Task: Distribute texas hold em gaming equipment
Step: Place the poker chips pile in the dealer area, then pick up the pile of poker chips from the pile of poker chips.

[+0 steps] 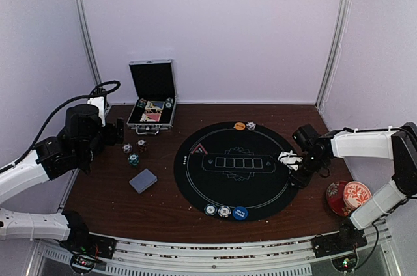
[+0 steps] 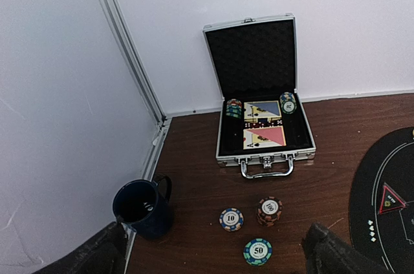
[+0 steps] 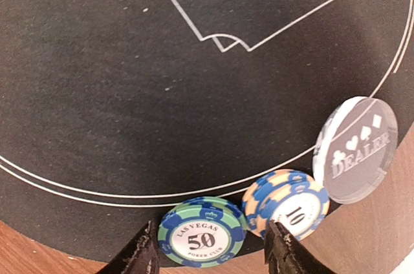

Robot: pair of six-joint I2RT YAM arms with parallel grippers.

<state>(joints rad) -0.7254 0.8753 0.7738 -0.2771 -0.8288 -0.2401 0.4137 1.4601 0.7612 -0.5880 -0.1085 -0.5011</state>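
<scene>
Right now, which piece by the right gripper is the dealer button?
Find the round black mat, then its right edge by the right gripper. There, the dealer button is the clear disc lettered DEALER, beside the striped 10 chip and 50 chip.

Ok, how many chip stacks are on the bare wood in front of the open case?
3, in the left wrist view: the 10 stack at left, the 100 stack right of it, the 50 stack nearest. None look hidden.

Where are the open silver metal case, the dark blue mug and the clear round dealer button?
Open silver metal case (image 2: 255, 61): left wrist view, on the foam-lined lid.
Dark blue mug (image 2: 154, 221): left wrist view, on its outer wall.
Clear round dealer button (image 3: 356, 150): right wrist view, on its lettered face.
</scene>
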